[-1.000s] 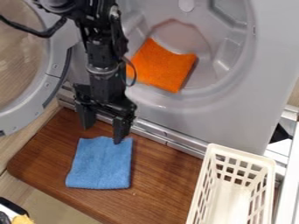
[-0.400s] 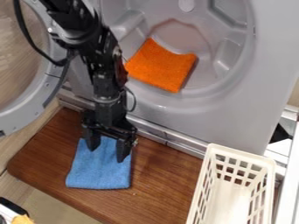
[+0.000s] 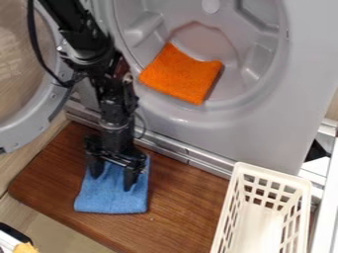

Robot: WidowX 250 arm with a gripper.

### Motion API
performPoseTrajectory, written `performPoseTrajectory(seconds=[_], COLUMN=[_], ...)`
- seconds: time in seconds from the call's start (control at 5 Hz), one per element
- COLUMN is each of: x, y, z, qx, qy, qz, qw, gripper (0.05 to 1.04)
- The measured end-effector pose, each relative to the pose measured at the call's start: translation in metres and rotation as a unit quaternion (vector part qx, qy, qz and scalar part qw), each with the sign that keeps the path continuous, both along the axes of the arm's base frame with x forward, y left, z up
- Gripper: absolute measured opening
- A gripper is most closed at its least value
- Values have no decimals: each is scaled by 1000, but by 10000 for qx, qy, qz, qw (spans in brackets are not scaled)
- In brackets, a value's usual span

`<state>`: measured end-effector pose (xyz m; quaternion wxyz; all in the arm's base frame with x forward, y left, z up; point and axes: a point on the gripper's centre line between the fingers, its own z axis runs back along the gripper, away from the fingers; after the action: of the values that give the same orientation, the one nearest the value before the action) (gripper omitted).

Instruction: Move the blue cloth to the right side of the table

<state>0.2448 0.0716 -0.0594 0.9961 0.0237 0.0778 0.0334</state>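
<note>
With its fingers apart, the gripper now sits lower over the cloth, unmoved on the left of the table, evidently positioned for grasping before transfer.

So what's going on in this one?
A robot arm is at work on the blue cloth. Its claw is open over the cloth's upper part, fingers spread apart, and the cloth lies flat on the left part of the wooden table, so the move to the right side is not done. An orange cloth lies in the round grey opening behind, and a white basket stands at the table's right.
</note>
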Motion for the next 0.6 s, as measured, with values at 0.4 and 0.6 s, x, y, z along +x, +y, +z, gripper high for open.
performPoseTrajectory(seconds=[0.4,0.6], x=[-5,-1], y=[11,4], z=[-18,-20], qx=[48,84], qy=[-23,-31], qz=[399,264], qw=[9992,9996], gripper=[999,1000])
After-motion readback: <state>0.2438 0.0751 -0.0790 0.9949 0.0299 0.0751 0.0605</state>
